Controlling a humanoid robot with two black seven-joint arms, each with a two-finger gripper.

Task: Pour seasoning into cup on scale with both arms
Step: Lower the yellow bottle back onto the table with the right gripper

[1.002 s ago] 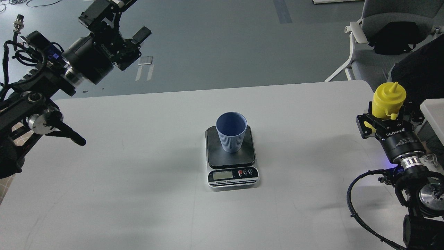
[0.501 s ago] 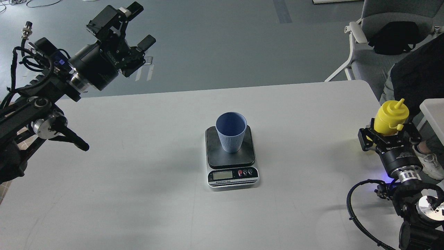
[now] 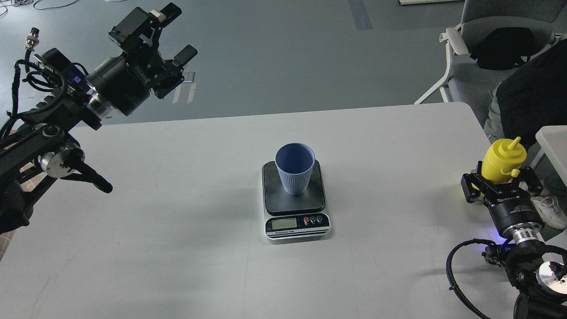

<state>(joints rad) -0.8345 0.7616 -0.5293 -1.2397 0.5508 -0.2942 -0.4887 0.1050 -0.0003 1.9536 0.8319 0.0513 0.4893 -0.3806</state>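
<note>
A light blue ribbed cup point(image 3: 295, 170) stands upright on the dark platform of a small digital scale point(image 3: 296, 219) at the middle of the white table. My right gripper point(image 3: 502, 180) is at the table's right edge, shut on a yellow squeeze bottle of seasoning point(image 3: 502, 159), held upright with its nozzle up. My left gripper point(image 3: 170, 31) is open and empty, raised high at the far left, beyond the table's back edge.
A white table point(image 3: 177, 221) bears the scale. A grey chair point(image 3: 483, 53) with a black bag stands at the back right. A person in dark clothes point(image 3: 531, 97) sits just beyond the table's right edge, next to a white surface corner point(image 3: 553, 141).
My right gripper has lowered and drawn back toward the right edge with the bottle. My left gripper has shifted slightly right and down, still open.
</note>
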